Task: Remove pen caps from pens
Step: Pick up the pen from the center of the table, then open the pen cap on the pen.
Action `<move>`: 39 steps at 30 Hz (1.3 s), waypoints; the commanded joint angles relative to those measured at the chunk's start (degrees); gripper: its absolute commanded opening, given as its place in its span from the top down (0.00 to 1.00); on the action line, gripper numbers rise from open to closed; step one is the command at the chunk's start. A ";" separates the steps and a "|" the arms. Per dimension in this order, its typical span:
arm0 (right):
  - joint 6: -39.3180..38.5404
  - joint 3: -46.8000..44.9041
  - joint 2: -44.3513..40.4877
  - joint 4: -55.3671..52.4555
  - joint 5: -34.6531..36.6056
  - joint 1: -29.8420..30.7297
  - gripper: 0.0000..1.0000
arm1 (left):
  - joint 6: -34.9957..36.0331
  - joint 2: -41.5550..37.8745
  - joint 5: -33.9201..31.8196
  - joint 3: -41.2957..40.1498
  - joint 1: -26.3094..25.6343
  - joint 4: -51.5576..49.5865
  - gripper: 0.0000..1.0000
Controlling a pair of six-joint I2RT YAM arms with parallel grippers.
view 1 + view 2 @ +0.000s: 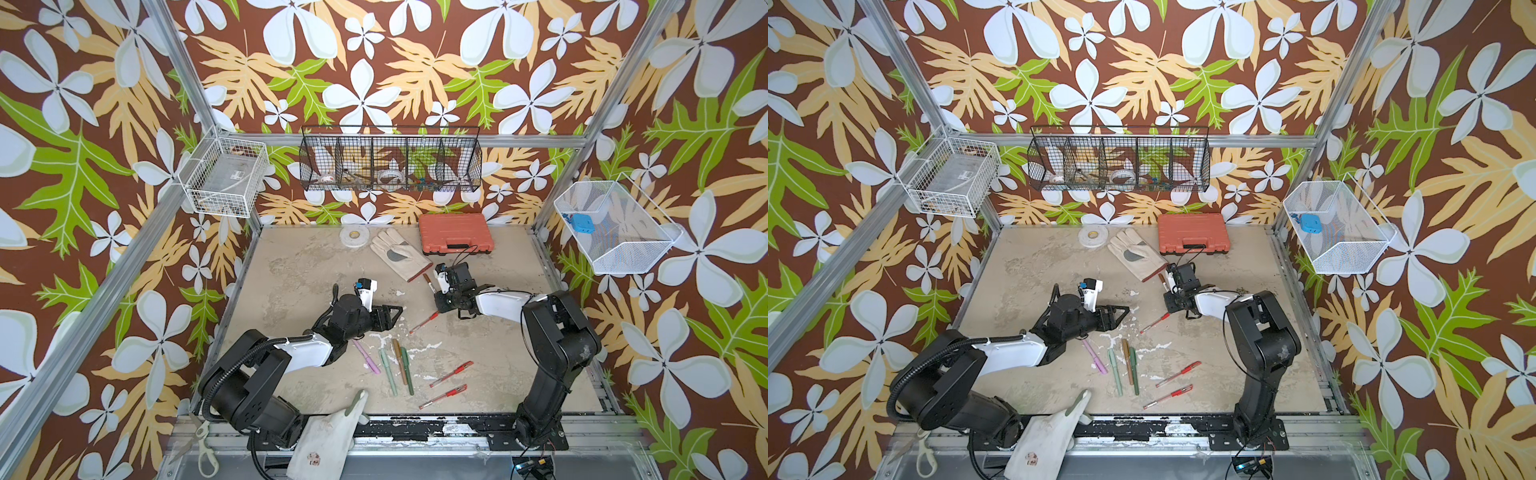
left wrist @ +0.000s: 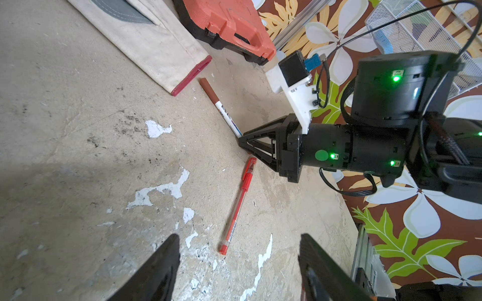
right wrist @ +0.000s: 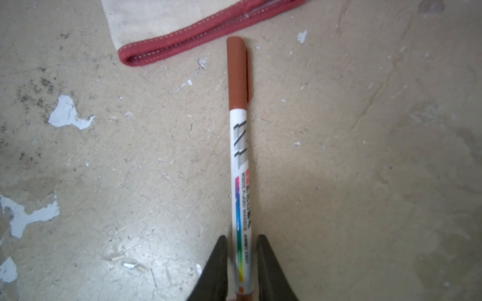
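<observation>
Right wrist view: the right gripper [image 3: 241, 238] straddled the white marker [image 3: 240, 169], jaws close on either side of its barrel; whether they pinched it could not be told. Its brown cap [image 3: 237, 73] was on, ending just short of the cuff of the glove [image 3: 182, 34]. Left wrist view: the left gripper [image 2: 238, 237] gaped, empty, near a capped red gel pen [image 2: 236, 206] farther from the glove. Both top views placed the marker just beside the glove.

marker [image 3: 238, 156] just before glove [image 1: 399, 253] | case [image 1: 456, 233] right of glove
</observation>
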 commanded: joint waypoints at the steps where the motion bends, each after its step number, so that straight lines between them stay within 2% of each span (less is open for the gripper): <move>1: -0.39 0.52 0.54 -0.54 -0.75 0.06 0.81 | -0.13 0.98 0.67 0.49 0.03 2.41 0.27; 12: -0.74 0.21 -0.79 -0.68 0.43 0.28 0.91 | 0.40 0.35 -0.16 0.38 0.03 2.27 0.27; 20: -0.60 -3.77 -10.38 2.34 0.07 1.36 0.93 | 1.14 -3.66 -1.73 -0.58 0.03 1.17 0.27; 24: -0.47 -7.68 -16.20 6.21 -10.05 2.44 0.92 | -1.32 -8.02 -1.07 -3.70 1.54 4.79 0.26; 28: -0.73 -11.86 -20.62 11.77 -20.42 5.15 0.91 | -7.53 -13.07 1.61 -11.09 6.47 16.48 0.26; 31: -1.84 -13.76 -22.39 15.46 -27.71 8.09 0.91 | -8.57 -14.75 3.41 -13.48 8.14 20.89 0.26; 39: -1.82 -16.47 -24.06 22.12 -40.42 12.83 0.91 | -11.28 -15.82 7.70 -16.89 9.52 31.59 0.32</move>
